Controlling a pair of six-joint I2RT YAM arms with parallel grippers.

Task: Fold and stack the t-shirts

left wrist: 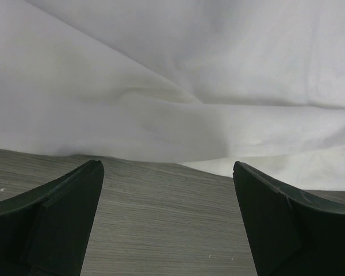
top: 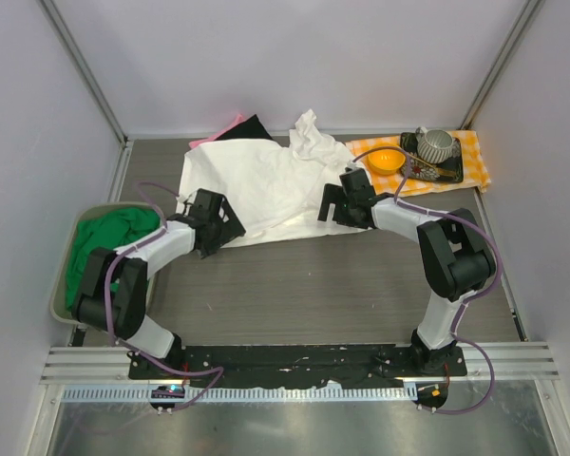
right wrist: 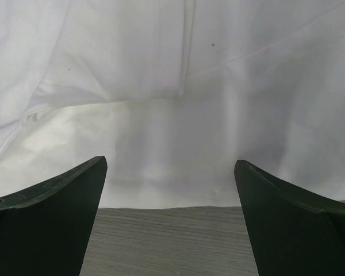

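A white t-shirt (top: 266,185) lies spread on the grey table, plain side up, with a crumpled bunch at its far right corner (top: 312,138). Black (top: 250,127) and pink (top: 212,140) t-shirts peek out behind it. A green t-shirt (top: 109,247) fills the bin on the left. My left gripper (top: 220,224) stands open at the white shirt's near left hem (left wrist: 161,138), its fingers (left wrist: 69,213) over bare table. My right gripper (top: 340,205) is open at the near right hem (right wrist: 172,161). Neither holds anything.
A grey bin (top: 61,285) sits at the table's left edge. At the back right an orange-and-white checked cloth (top: 470,163) carries an orange bowl (top: 385,159) and a metal cup (top: 436,144) on a dark tray. White walls enclose three sides.
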